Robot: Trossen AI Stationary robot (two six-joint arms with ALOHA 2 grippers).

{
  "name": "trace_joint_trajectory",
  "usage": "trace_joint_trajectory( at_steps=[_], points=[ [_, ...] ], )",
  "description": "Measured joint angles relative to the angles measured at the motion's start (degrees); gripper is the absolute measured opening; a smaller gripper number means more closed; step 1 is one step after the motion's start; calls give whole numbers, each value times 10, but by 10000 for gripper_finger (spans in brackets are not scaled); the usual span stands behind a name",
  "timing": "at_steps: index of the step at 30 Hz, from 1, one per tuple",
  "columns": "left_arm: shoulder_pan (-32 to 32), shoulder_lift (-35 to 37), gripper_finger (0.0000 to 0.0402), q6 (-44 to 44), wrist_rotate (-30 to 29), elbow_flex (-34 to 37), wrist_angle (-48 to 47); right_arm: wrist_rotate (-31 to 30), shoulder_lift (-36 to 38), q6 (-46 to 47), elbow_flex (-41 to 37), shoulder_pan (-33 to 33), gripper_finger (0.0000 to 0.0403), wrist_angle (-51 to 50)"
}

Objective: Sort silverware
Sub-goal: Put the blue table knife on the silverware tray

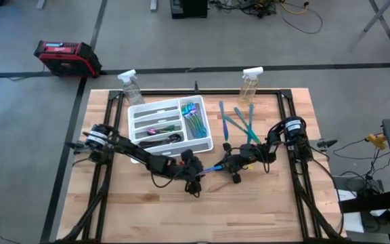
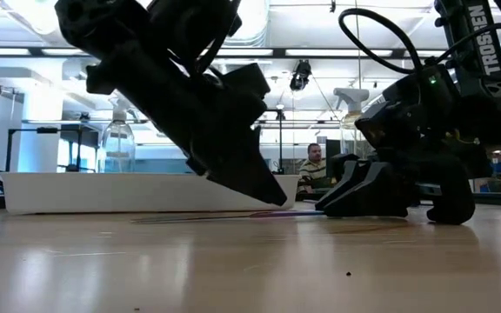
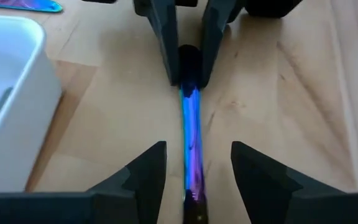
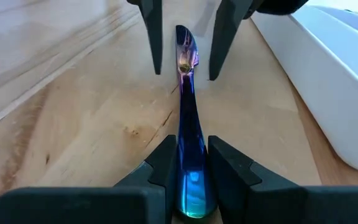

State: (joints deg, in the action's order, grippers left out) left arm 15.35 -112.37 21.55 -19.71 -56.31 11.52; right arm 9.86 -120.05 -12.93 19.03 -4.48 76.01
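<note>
Iridescent blue-purple utensil (image 3: 190, 134) spans two end effectors on the table (image 1: 263, 203).
Right end effector (image 4: 188, 163) clamps one end — left end effector (image 3: 195, 163) straddles the other, fingers spread wide, beside the white tray (image 1: 170, 125).

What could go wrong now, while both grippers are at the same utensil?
1. The left gripper is open around the utensil, which only the right gripper is pinching; if the right lets go first, the utensil may stay on the table.
2. The grippers face each other closely and might collide.
3. The white tray is nearby; a swing could knock it.
</note>
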Motion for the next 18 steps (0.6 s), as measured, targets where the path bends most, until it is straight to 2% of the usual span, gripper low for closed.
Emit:
trace_joint_trajectory(
  at_steps=[6, 18],
  points=[
    [0, -2, 156, 53, 33, 1, -14, -6, 0, -4, 0, -7, 61, 7],
    [1, -1, 155, 66, 12, 0, -39, -15, 11, -17, 0, -26, 61, 3]
  ],
)
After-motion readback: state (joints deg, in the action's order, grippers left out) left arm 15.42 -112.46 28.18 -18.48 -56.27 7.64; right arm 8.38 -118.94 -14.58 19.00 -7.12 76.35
